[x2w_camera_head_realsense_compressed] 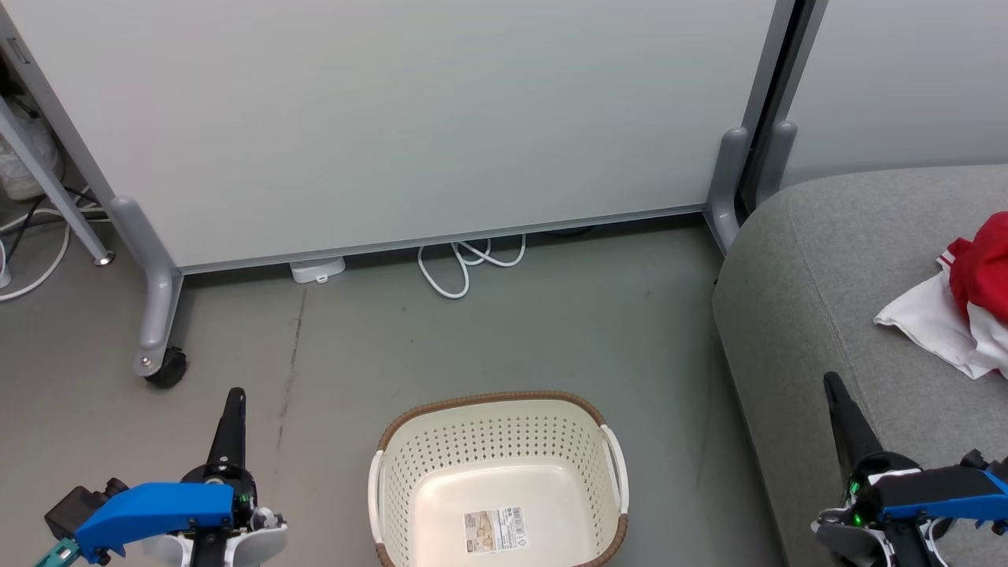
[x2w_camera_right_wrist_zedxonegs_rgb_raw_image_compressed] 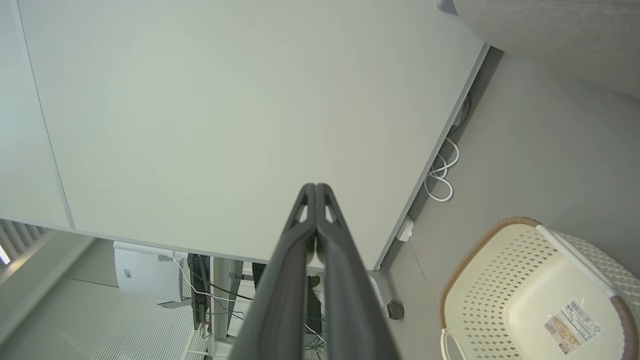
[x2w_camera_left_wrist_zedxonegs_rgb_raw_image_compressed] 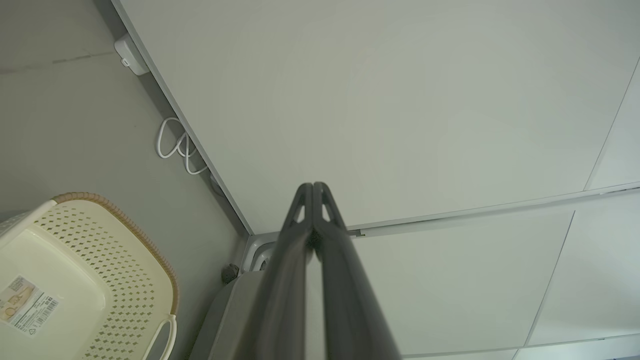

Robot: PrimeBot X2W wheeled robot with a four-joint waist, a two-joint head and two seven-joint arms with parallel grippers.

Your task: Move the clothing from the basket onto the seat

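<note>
From the head, we see our left gripper (x2w_camera_head_realsense_compressed: 235, 398) near left and our right gripper (x2w_camera_head_realsense_compressed: 831, 384) near right, each with jaws pressed together and empty. The basket (x2w_camera_head_realsense_compressed: 488, 441) stands on the floor between them with a label (x2w_camera_head_realsense_compressed: 494, 529) on its bare bottom, and the clothing (x2w_camera_head_realsense_compressed: 976, 276) lies heaped on the seat (x2w_camera_head_realsense_compressed: 819, 260) at the right. At our left wrist the fingertips (x2w_camera_left_wrist_zedxonegs_rgb_raw_image_compressed: 305, 192) meet before a pale panel (x2w_camera_left_wrist_zedxonegs_rgb_raw_image_compressed: 400, 100), with the basket to their left. At our right wrist the tips likewise touch, the basket to their right.
</note>
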